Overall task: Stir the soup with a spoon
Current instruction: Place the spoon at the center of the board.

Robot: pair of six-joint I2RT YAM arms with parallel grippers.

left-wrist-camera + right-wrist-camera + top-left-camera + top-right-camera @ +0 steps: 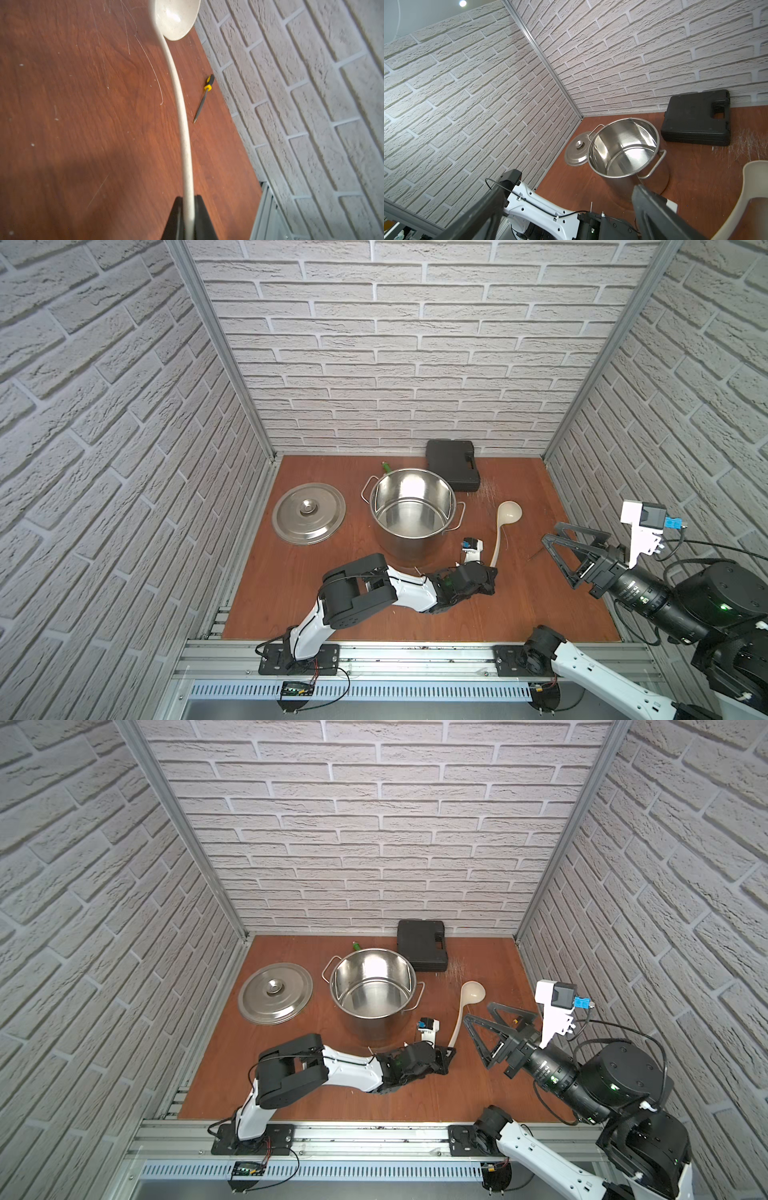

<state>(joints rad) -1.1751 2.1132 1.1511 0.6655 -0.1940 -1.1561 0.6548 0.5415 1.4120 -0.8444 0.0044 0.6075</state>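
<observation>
Robot lab booth: faux-brick panels (395, 344), aluminium frame (217, 335), wooden tabletop (278, 568)

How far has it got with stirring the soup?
Done: the lid is off, lying beside the pot. In hand: the left gripper pinches the spoon by its handle end, bowl outside the pot. Left: dipping it in and stirring. The right gripper hovers open.
</observation>
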